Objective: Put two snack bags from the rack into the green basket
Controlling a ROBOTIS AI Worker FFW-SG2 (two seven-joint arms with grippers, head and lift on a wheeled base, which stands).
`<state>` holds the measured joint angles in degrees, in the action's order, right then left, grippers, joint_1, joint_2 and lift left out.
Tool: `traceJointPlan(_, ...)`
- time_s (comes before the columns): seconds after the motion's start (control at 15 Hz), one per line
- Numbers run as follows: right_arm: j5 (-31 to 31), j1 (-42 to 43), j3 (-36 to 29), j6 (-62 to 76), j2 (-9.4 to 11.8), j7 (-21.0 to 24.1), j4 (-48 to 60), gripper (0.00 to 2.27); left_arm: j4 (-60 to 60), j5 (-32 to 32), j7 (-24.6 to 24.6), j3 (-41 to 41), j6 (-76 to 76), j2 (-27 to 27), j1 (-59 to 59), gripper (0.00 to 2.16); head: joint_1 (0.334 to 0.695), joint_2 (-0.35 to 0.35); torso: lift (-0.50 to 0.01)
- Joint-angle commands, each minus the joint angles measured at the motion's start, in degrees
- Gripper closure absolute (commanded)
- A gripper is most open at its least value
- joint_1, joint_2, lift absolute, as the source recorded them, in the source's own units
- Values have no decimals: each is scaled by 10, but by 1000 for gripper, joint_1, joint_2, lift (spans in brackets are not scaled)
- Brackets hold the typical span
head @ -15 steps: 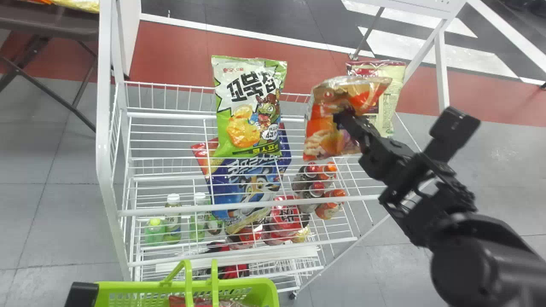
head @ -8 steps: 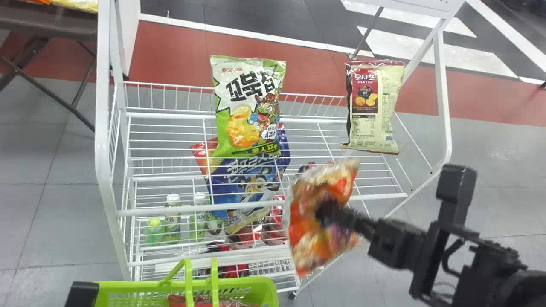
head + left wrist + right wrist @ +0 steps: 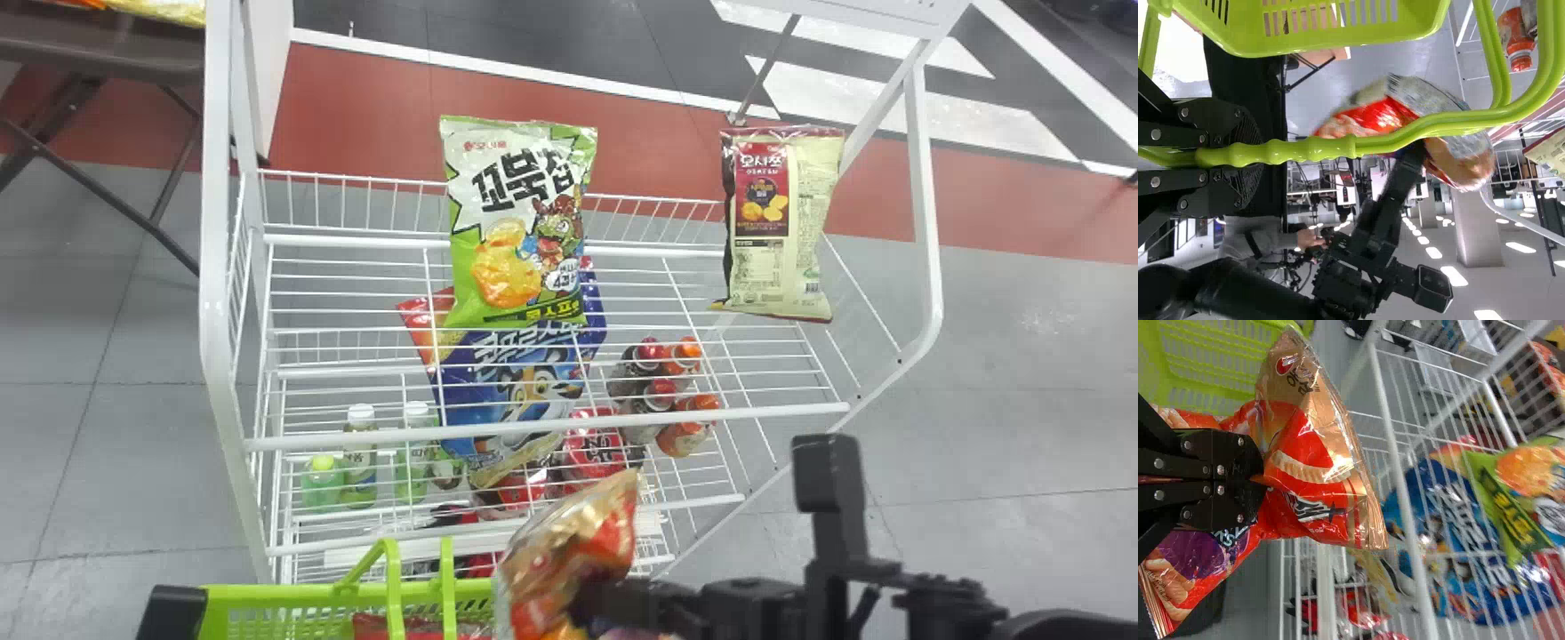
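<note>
Bringing the red bag over the green bskt is looking like the job now, prob. bag no. 2, b/c a red pack is lying inside. The R gripper is pinching the bag by its middle, w/ both ends sticking out. The L gripper is holding the bskt handle. The bag is hanging near, at the bskt's right end, so moving a bit left is making sense. Going high past the handle, then down slow, is lowering the risk of a snag. Turning the bag to fit the gap is helping too, b/c its wide ends are asking for bumps. Letting go is best waiting till both ends are in, w/ the L side keeping the bskt still.

The head view is giving the big map: on the rack, a green bag is sitting far left & a cream bag far right. The L wrist view is adding how the handle is running thru the L jaws. The R wrist view is adding the squished folds, w/ a blue bag resting lower on the rack.
</note>
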<state>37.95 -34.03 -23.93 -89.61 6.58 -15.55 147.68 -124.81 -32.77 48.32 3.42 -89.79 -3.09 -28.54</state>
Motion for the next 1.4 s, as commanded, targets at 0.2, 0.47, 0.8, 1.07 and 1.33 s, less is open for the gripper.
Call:
traceJointPlan(0.2, -28, -16, 129, -5, 11, 16, -49, 2128, 1, 3, -5, 2, -2, 1, 6, 1474, 695, -350, -6)
traceJointPlan(0.47, -59, -9, 194, -5, 28, 44, -87, 731, 2, 5, -6, 7, -2, 1, 11, 1474, 695, -350, -6)
traceJointPlan(0.8, -35, -5, 147, -5, 33, 47, -79, 56, 1, 5, -3, 8, -2, 0, 13, 1474, 695, -350, -6)
traceJointPlan(1.07, 21, -9, 79, -5, 29, 44, -50, 56, -2, 5, -3, 11, -2, 0, 7, 1474, 695, -350, -6)
traceJointPlan(1.33, -24, -81, 63, 228, 21, 11, -47, 56, -8, 4, -2, 10, -2, 2, -10, 1474, 695, -350, -6)
